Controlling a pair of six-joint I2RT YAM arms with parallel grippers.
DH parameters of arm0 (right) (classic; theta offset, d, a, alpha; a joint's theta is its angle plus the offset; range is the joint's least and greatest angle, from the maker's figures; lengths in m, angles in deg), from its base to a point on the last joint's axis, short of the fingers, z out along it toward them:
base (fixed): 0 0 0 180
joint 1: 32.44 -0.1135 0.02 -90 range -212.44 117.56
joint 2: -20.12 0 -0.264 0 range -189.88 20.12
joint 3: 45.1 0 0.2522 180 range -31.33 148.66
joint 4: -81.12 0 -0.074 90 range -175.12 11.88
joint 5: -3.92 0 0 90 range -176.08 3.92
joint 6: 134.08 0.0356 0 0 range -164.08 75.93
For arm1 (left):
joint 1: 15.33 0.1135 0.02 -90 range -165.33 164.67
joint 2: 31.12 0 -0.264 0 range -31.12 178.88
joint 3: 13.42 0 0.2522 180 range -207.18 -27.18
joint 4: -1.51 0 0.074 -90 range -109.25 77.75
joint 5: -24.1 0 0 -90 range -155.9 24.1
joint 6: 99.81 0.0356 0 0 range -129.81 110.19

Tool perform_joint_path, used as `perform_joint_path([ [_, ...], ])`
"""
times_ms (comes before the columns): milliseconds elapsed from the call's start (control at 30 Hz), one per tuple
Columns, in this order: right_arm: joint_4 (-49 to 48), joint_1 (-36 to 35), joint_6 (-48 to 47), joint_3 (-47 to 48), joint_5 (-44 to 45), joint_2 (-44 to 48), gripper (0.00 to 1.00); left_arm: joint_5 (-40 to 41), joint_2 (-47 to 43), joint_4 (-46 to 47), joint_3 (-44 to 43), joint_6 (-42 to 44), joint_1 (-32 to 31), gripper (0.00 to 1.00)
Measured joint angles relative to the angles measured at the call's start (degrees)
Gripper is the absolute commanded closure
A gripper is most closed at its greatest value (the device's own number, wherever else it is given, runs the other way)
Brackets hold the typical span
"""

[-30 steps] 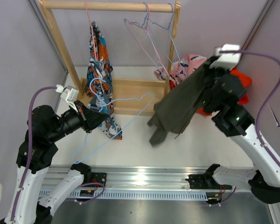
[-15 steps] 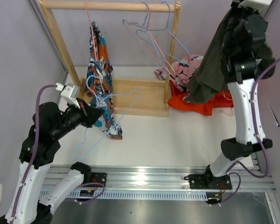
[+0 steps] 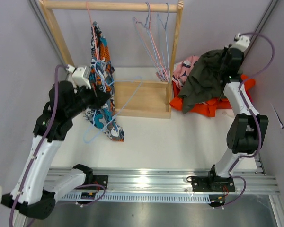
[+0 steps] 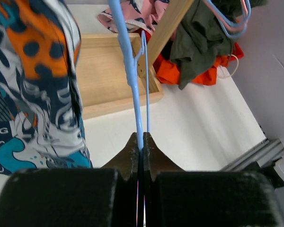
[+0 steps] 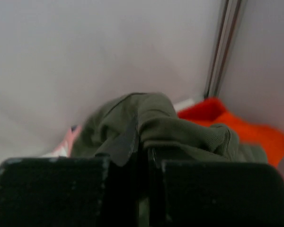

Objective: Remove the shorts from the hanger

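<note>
The main change is on the right side. A second ago the right pincer [image 3: 225,64] carried the olive shorts [image 3: 203,80] high over the worktop [image 3: 180,142], then it swung them to the right. Now it has come down at the far right, and the olive shorts lie draped over the pile there, on top of the orange shorts [image 3: 203,108] and just beside the pink shorts [image 3: 183,66]. The jaws are still closed on a fold of the olive cloth - the right wrist view shows the fabric pinched between them - so the garment has arrived but is not yet let go.

The left pincer [image 4: 142,142] is closed tight on the thin wire of the blue hanger [image 4: 131,75]. This arm has moved toward the wooden rack [image 3: 109,6] since a second ago, and the blue hanger carries no garment. It sticks out slanted in front of the rack's base.

For the task this probably means that one more pair is off its hanger and needs only to be released onto the pile. What is left is the cartoon-print shorts [image 3: 100,71]. They still hang from the rail at the left, close beside the left pincer, and their lower edge reaches down to the worktop. The empty hangers [image 3: 154,42] swing on the right part of the rail. No navy pair can be made out in these views - it may be under the pile, but this cannot be told.
</note>
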Motion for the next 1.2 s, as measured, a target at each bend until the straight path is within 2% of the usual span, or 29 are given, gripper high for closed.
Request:
perform_joint_path([
  [33,-0.59,0.13,1.29,-3.32,-0.22,0.31,0.97,0.70,2.05,0.59,-1.57,0.26,0.00,1.00],
  [67,-1.27,0.17,2.86,-7.21,-0.87,0.79,0.80,1.44,4.31,1.09,-3.50,0.50,0.00,1.00],
  [100,-0.98,0.17,4.85,-10.21,-1.55,1.11,0.32,2.36,6.82,1.25,-5.92,0.90,0.00,1.00],
  [133,-0.33,0.17,6.88,-12.31,-2.73,1.20,0.11,3.15,9.27,1.84,-8.41,1.16,0.00,1.00],
  [167,-0.04,0.17,8.22,-14.08,-4.37,1.25,0.01,3.91,11.56,1.90,-10.82,1.49,0.00,1.00],
  [267,0.00,-0.22,11.56,-20.28,-6.78,3.43,0.01,5.73,19.30,1.97,-20.96,2.34,0.00,1.00],
  [367,-0.20,-1.79,14.08,-28.98,-7.45,9.55,0.01,7.28,26.21,2.16,-31.34,2.91,0.00,1.00],
  [533,-0.20,-6.01,15.98,-40.28,-9.64,23.12,0.01,10.34,37.73,0.00,-49.27,3.93,0.00,1.00],
  [667,0.44,-6.51,17.27,-47.45,-11.50,36.04,0.00,11.74,47.15,-0.26,-63.69,4.42,0.00,1.00],
  [933,5.31,-8.85,19.26,-54.21,-13.75,54.29,0.00,11.72,56.59,4.37,-66.84,3.56,-0.33,1.00],
  [1167,8.57,-12.90,19.39,-55.74,-13.84,59.25,0.01,11.26,61.16,6.16,-66.86,2.75,-1.95,0.99],
  [1200,8.79,-13.75,19.39,-55.80,-13.55,59.28,0.01,11.23,61.16,6.16,-66.86,2.75,-2.08,0.90],
])
